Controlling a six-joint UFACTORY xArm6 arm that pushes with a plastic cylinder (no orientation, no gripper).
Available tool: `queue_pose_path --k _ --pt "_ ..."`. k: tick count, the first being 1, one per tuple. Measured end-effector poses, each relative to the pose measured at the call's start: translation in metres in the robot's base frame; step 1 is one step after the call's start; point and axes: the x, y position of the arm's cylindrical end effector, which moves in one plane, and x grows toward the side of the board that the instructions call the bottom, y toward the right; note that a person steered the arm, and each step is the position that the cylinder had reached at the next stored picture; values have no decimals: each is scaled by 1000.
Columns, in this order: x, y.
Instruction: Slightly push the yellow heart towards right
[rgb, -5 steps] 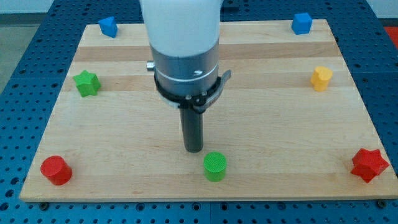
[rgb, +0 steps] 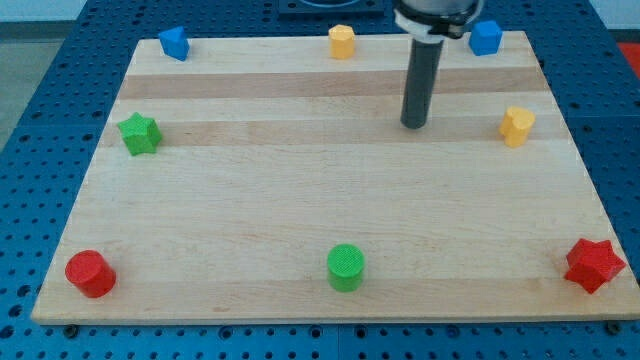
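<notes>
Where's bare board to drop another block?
The middle of the wooden board is bare, bordered by green star, green cylinder and yellow heart. Tightest is the view's top right: my tip, yellow block, blue cube.

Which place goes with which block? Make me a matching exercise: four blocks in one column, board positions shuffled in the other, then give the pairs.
Blocks:
1. red star-shaped block
2. green cylinder block
3. green star-shaped block
4. red cylinder block

Places on the wooden board:
A. the view's left edge, upper half
B. the view's bottom left corner
C. the view's bottom right corner
D. the view's bottom edge, near the middle

Pairs: 1-C, 2-D, 3-A, 4-B
</notes>
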Motion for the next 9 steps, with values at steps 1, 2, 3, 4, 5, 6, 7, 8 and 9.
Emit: queue_pose_path --k 1,2,3,4,5,6,7,8,9 --pt "-3 26" --pt "-3 47" --pt "-1 71" --pt "-1 76" --pt "1 83" --pt "3 91" --pt "3 93" --pt "3 93" --pt "-10 93"
